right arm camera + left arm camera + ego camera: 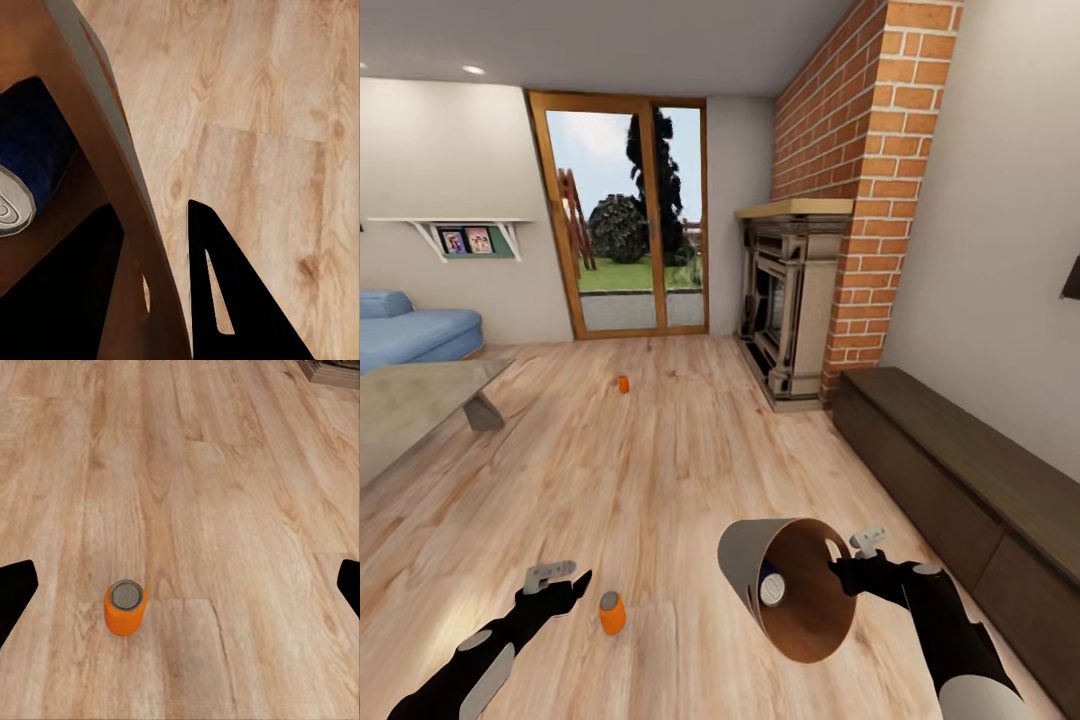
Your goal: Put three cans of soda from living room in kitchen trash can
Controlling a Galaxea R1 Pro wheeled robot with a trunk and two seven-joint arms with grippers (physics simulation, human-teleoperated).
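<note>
left gripper [565, 580]: released, jaws wide, well above the floor [690, 450], near can at its 3 o'clock
right gripper [840, 565]: clenched on tash can rim
tash can [760, 560]: tilted, mouth toward camera, one can inside [771, 588]
near can of soda [612, 612]: upright on floor
far can [623, 384]: on floor at 12 o'clock, toward glass doors [625, 215]

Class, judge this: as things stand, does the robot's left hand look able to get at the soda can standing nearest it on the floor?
Probably yes. The left hand is open and hovers well above the upright soda can, with bare wood floor all round the can and nothing in between.
</note>
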